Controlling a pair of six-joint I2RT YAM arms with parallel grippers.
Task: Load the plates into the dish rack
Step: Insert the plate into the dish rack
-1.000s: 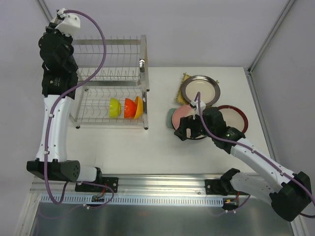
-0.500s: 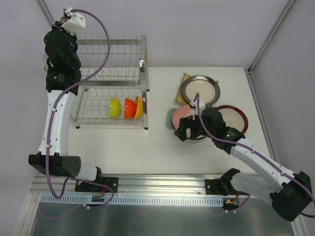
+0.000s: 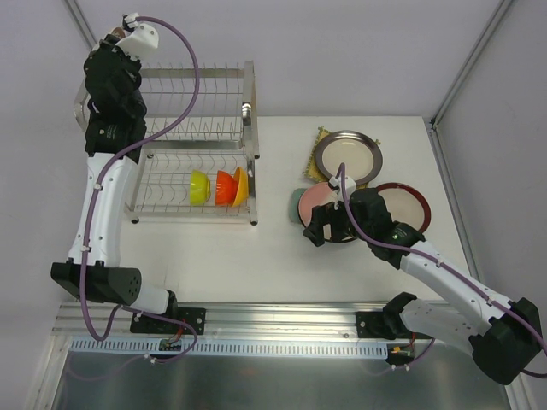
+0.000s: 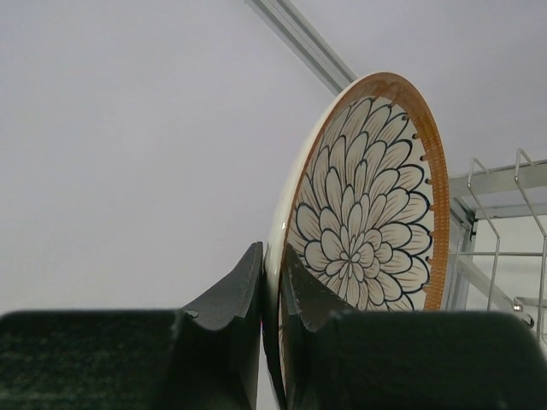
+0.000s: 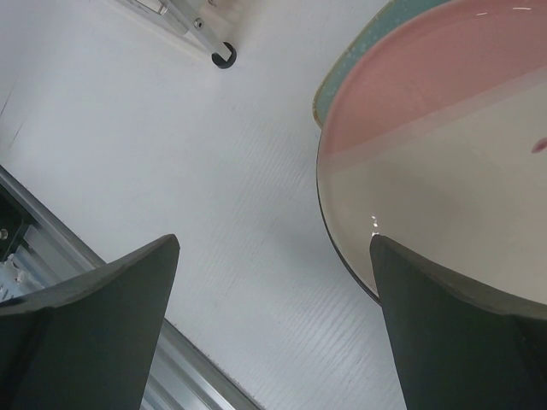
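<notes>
Brown-rimmed petal plate [image 4: 367,213] is pinched by its rim between the closed fingers of the left end effector [image 4: 272,260], held up by the far left corner of the rack [image 3: 201,81]. Right end effector [image 5: 273,246] hangs wide open over the near edge of the pink plate [image 5: 444,162], which overlaps a teal dish [image 5: 355,73] on the white surface [image 5: 171,128].

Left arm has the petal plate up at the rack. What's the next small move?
Probably lower the petal plate edge-first toward the upper prongs of the dish rack: the left gripper is shut on its rim, holding it near upright beside the wires.
</notes>
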